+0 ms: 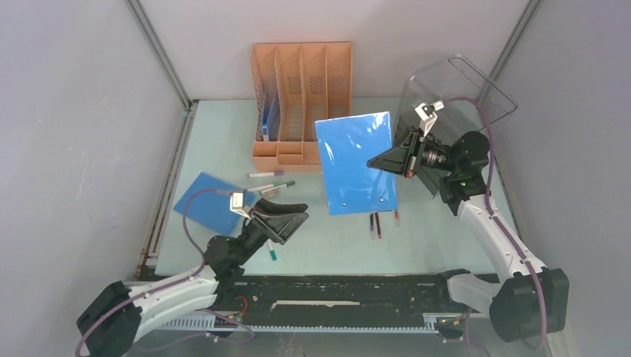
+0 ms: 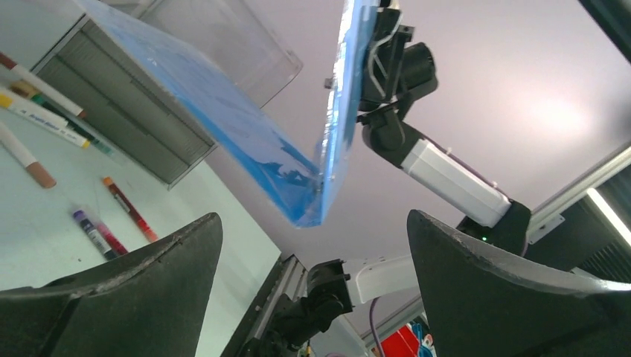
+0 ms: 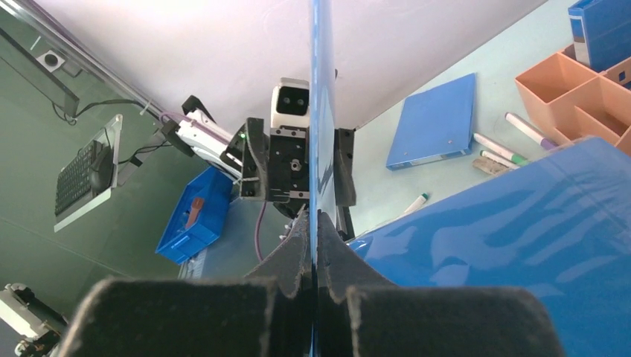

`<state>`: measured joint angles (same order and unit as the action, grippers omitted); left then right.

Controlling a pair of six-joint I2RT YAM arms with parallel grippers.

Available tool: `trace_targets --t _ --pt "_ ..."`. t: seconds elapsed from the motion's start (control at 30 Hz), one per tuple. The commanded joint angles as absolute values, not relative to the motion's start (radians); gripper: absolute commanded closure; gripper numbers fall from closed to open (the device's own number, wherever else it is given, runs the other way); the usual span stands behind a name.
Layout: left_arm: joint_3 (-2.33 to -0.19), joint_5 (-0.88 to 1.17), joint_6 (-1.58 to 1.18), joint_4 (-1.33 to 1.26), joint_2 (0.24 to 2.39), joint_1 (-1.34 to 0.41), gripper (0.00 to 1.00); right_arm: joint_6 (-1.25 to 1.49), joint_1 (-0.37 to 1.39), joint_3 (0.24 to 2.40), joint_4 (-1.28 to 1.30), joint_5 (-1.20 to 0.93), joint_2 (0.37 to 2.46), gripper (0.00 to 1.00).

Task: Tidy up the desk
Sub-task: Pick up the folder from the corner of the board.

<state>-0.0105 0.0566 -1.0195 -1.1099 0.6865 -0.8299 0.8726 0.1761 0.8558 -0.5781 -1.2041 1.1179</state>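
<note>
The desk (image 1: 223, 141) is a pale mint-green tabletop. My right gripper (image 1: 376, 161) (image 3: 314, 223) is shut on one cover of a large blue folder (image 1: 356, 162) (image 3: 521, 238) and holds it in the air, hanging open in front of the orange file rack (image 1: 301, 104). The pinched cover runs edge-on between the pads. My left gripper (image 1: 286, 221) (image 2: 312, 216) is open and empty, well above the desk's front left and turned toward the lifted folder (image 2: 245, 126). A second blue folder (image 1: 210, 201) (image 3: 435, 123) lies flat at the left.
Several markers (image 1: 271, 180) (image 2: 37, 111) lie in front of the rack, one green-capped marker (image 1: 272, 253) lies near the left gripper, and red and purple pens (image 1: 376, 223) (image 2: 126, 208) lie under the lifted folder. A clear smoky bin (image 1: 454, 97) stands at the back right.
</note>
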Motion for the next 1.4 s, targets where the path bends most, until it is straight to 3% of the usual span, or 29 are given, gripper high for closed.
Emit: trace_targets --t 0.0,0.23,0.6,0.83,1.07,1.23,1.37 --pt "0.007 0.002 -0.986 -1.286 0.818 -0.864 0.0 0.906 0.167 0.854 -0.636 -1.184 1.092 1.0" --pt "-0.084 -0.012 -0.992 -1.427 1.05 -0.919 0.0 0.915 0.167 0.846 -0.643 -1.177 1.098 1.0" --pt "-0.198 0.006 -0.984 -1.512 1.209 -0.977 0.0 0.927 0.17 0.838 -0.654 -1.169 1.106 1.0" --pt "-0.333 0.063 -1.02 -1.522 1.355 -0.995 0.05 0.93 0.17 0.835 -0.659 -1.166 1.098 1.0" --pt "-0.356 0.025 -1.022 -1.522 1.368 -0.998 0.08 0.921 0.17 0.831 -0.658 -1.166 1.093 1.0" --pt "-0.253 -0.105 -1.064 -1.522 1.341 -0.988 0.0 0.911 0.146 0.831 -0.661 -1.17 1.068 1.0" --pt "-0.205 -0.086 -1.084 -1.522 1.326 -0.979 0.0 0.917 0.133 0.831 -0.662 -1.168 1.06 1.0"
